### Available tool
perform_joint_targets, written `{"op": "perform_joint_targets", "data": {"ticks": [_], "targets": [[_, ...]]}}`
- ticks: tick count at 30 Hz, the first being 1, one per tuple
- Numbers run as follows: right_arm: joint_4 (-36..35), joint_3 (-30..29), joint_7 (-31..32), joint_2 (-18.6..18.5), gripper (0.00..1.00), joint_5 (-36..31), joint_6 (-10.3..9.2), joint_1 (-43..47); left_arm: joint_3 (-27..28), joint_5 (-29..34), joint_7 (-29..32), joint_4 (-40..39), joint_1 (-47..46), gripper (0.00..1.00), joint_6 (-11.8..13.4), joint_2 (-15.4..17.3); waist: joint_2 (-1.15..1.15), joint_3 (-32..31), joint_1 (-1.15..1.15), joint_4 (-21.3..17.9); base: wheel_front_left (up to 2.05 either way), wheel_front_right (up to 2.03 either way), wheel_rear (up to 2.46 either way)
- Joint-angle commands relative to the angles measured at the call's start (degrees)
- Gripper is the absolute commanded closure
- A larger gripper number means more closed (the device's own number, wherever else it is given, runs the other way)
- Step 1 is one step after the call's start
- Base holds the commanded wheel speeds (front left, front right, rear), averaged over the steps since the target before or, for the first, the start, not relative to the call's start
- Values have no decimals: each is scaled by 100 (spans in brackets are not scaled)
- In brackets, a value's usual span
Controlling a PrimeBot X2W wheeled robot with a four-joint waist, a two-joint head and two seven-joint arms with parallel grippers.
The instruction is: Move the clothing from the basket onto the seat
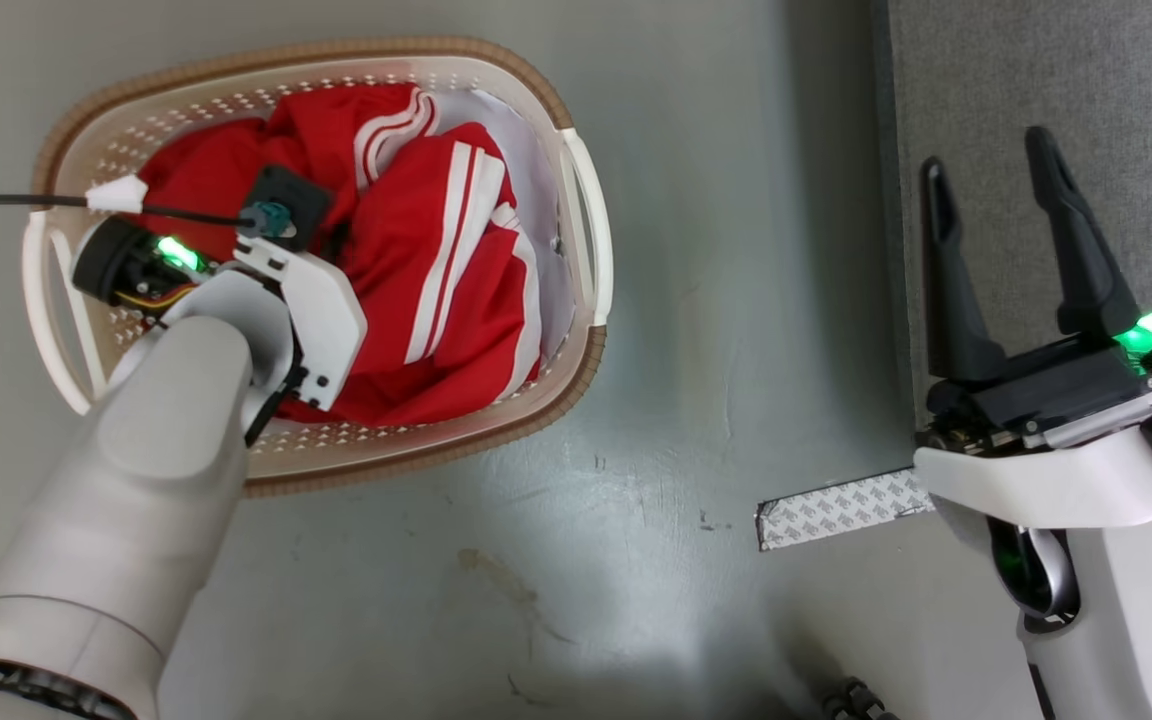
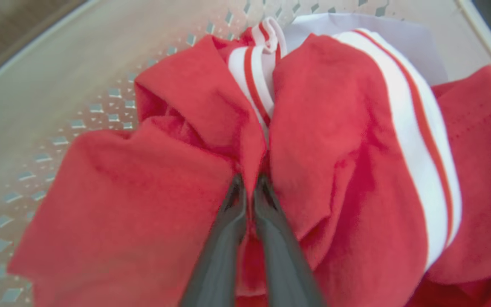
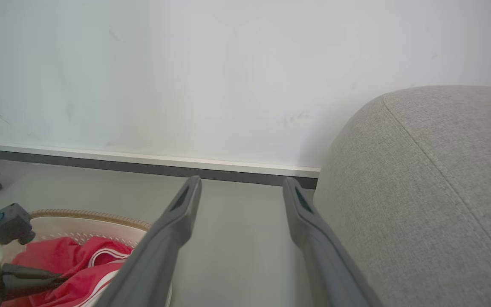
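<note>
Red, white-striped clothing (image 1: pixel 436 290) is seen heaped in the basket (image 1: pixel 316 50).
A fold is clamped in the left pincer (image 2: pixel 249 181); the right pincer (image 1: pixel 988 155) is held spread; a white sheet (image 1: pixel 536 180) is mostly buried.

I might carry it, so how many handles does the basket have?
2. The left handle sits at the basket's end away from the seat; the right handle at the end nearest it.

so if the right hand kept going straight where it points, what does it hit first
Probably nothing near: the right hand aims over bare grey floor at the dark skirting strip below the white wall. The large grey woven-fabric seat sits beside that line, depth unclear.
</note>
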Motion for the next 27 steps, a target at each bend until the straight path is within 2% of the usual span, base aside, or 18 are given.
{"op": "perform_joint_targets", "data": {"ticks": [1,5,11,21,27], "targets": [[10,-46,2,18,0,34,-10,50,-16,-132,-10,46,-12,100,-20,7,0,-55,-1,33,0,0,0],[92,-145,2,17,0,80,-10,89,-72,-368,-148,-43,166,100,-19,-147,0,-308,-1,153,0,0,0],[251,-358,2,13,0,-20,-10,315,-233,-753,-428,-432,515,100,-20,-151,0,-978,-1,424,0,0,0],[493,-790,2,8,0,-146,-10,974,-273,-1440,-512,-1559,1242,100,-19,-40,0,-2347,-1,858,0,0,0],[560,-963,2,-19,0,-167,-10,1361,-104,-1701,-371,-2473,1680,100,165,153,0,-3019,-1,1025,0,0,0]]}}
